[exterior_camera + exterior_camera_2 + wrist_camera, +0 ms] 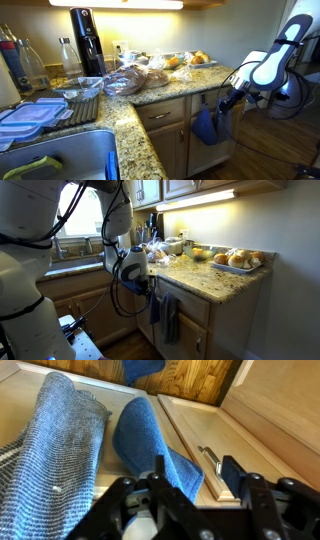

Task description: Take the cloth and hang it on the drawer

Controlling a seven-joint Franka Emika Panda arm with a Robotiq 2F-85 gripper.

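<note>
The bright blue cloth [148,435] is draped over the edge of the honey-oak drawer [192,422], beside its small metal pull. It hangs down the cabinet front in both exterior views [207,126] [156,310]. My gripper [196,476] is open just in front of the drawer. One finger is over the cloth's edge and the other is beside the pull, and neither grips the cloth. The gripper also shows in both exterior views [226,101] [148,286].
A duller grey-blue towel [58,455] hangs next to the cloth [171,320]. The granite counter [150,95] holds bagged bread, a tray of pastries [238,260], bottles and containers. A sink [60,160] is at the near end. The wood floor lies below.
</note>
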